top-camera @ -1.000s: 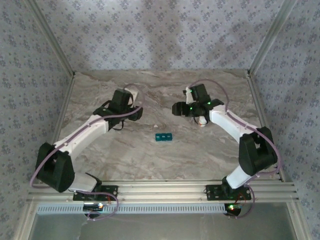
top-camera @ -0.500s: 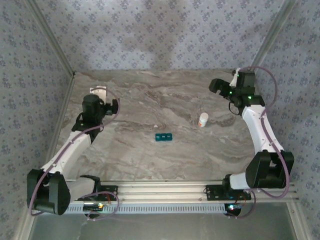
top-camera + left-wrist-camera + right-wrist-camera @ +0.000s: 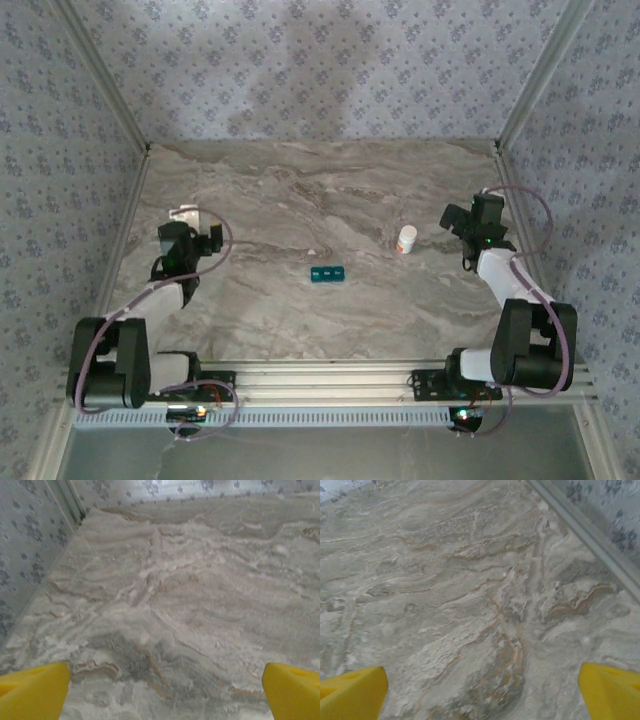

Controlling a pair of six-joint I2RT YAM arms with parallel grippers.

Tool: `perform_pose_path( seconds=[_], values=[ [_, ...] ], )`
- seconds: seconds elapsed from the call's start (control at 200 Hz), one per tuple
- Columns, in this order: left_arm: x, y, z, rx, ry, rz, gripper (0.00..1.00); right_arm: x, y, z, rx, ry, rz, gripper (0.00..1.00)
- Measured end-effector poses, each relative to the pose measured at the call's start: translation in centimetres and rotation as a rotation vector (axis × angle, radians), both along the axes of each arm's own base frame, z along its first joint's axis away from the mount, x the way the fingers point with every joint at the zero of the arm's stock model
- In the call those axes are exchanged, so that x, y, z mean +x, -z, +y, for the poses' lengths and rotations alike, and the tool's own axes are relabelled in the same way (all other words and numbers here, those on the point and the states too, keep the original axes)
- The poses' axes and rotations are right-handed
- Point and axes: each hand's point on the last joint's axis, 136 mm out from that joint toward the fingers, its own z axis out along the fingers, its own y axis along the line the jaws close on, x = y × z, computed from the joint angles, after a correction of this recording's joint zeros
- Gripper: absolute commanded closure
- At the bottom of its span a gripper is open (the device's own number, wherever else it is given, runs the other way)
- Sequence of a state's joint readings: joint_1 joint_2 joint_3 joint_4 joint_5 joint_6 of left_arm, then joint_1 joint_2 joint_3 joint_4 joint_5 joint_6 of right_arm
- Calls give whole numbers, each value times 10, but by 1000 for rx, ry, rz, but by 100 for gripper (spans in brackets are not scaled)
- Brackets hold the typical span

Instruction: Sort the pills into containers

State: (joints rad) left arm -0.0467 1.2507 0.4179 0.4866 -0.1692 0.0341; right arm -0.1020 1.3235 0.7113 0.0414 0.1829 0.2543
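Table (image 3: 300,200): marble top, walled on three sides. Left arm (image 3: 150,295) is folded by the left edge and right arm (image 3: 505,275) by the right edge, both well apart from the work.

Bottle (image 3: 407,239) stands upright, right of centre. Containers (image 3: 327,273) lie mid-table, long side across, nearer the front edge than the bottle. Open or shut is too small to read.

Judged step: approach. It is best done from above, one gripper steadying the containers while the other works the bottle, since a sideways push likely slides them.

Left gripper (image 3: 165,692): fingers (image 3: 32,690) are spread wide, holding and touching nothing. Right gripper (image 3: 482,692) is likewise wide and empty, over bare table.
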Motion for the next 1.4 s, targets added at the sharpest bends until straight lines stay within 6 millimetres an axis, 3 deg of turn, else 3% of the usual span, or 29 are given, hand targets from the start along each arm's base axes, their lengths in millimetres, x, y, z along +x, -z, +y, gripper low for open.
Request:
perform_pose_path(
  seconds=[0.17,0.315,0.51,0.645,0.8,1.399],
  values=[
    [1,29,-6,-23,41,15,2,-10,26,6,-91,-57,-21,0],
    [7,33,-11,-46,79,-4,2,-20,50,14,-130,-111,-37,0],
    [15,41,-14,-64,108,-24,2,-3,51,26,-152,-189,-145,1],
    [17,46,-11,-87,112,-5,2,-3,68,39,-159,-249,-140,0],
    [25,36,1,-113,84,-30,2,4,59,44,-164,-283,-174,0],
    [25,37,1,-128,76,-26,2,8,52,51,-175,-309,-202,0]
  ],
)
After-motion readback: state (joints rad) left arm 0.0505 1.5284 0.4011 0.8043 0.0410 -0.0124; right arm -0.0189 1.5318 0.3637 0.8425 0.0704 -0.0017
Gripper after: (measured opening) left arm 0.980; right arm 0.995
